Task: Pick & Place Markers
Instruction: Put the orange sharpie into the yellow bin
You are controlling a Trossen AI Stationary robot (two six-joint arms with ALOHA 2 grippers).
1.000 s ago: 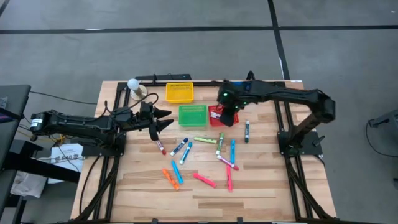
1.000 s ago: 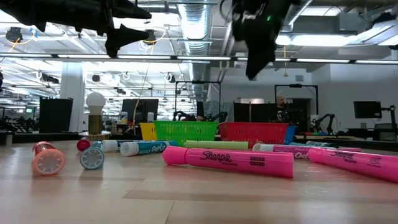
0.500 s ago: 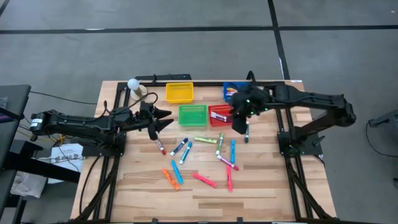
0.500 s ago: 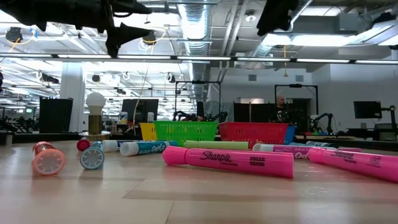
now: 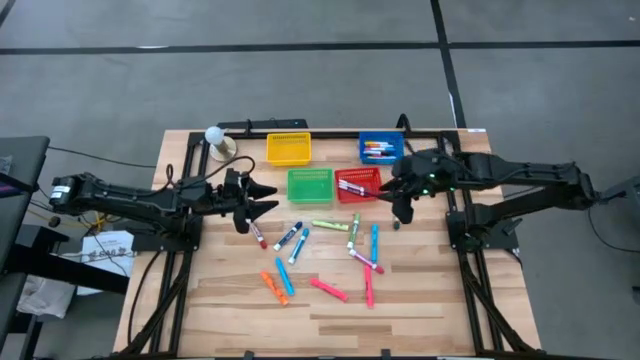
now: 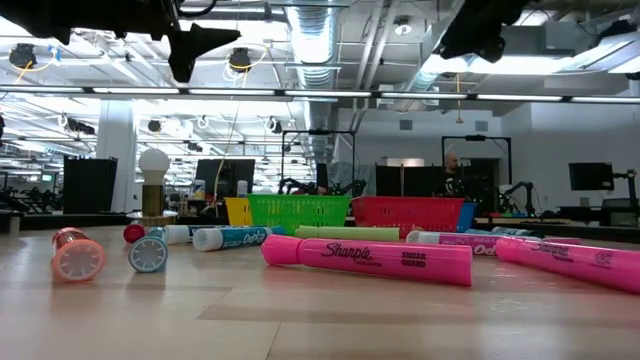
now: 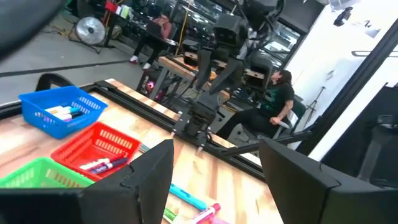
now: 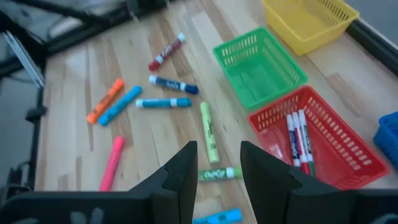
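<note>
Markers scattered on the table's middle, both grippers raised and empty.

The markers (image 5: pixel 322 225) are strewn at mixed angles: a yellow-green one lies crosswise, a blue one (image 5: pixel 374 242) runs front to back, a red one (image 5: pixel 257 232) slants near the left gripper (image 5: pixel 268 194), whose jaws are spread wide on nothing. The right gripper (image 5: pixel 399 212) is held just beside the red basket (image 5: pixel 357 184), jaws partly parted, nothing held. White-bodied markers lie lengthwise in that basket. Bare wood is left along the table's (image 5: pixel 440 300) front and side edges.
</note>
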